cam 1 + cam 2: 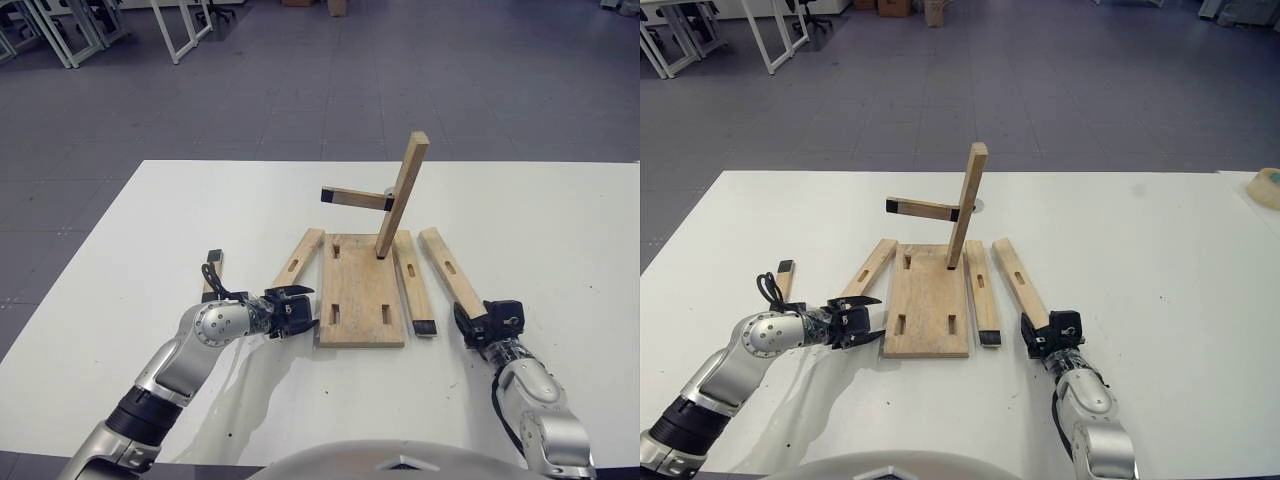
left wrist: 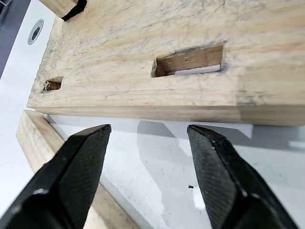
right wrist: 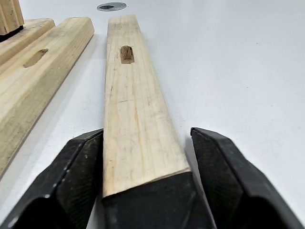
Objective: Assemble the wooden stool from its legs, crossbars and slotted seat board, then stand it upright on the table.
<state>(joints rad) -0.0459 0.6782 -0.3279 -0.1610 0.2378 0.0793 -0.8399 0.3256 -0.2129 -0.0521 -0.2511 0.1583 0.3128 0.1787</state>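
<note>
1. At the middle of the white table [image 1: 560, 230] lies the slotted seat board [image 1: 362, 290], flat, with its slots facing up.
2. From the board's far right slot rises one leg [image 1: 403, 195]. It stands tilted, with its top leaning off to the right.
3. About halfway up that leg a crossbar [image 1: 355, 198] is joined on. It sticks out to the left above the board's far edge and ends in a black tip.
4. Just left of the board a second leg [image 1: 299, 256] lies flat, slanting in toward the board's far left corner.
5. Along the board's right edge a third leg [image 1: 411, 278] lies flat and right up against it, with its black-capped end at the near side.
6. Further right of the board, and apart from the third leg, lies a fourth leg [image 1: 450, 268]. It is angled so that its near end points away from the board.
7. Well left of the board a short piece with a black tip [image 1: 211, 272] lies on the table.
8. The left gripper [image 1: 306, 308] sits low at the board's near left corner. Its fingers [image 2: 81, 167] are spread wide and hold nothing, with only bare table between them. They point at the board's left edge without touching it.
9. The right gripper [image 3: 147, 136] is at the near, black-capped end of the fourth leg, to the right of the board. Its fingers are spread to either side of the wood, one close against the leg's side and the other a little apart, so the leg is straddled rather than clamped.
</note>
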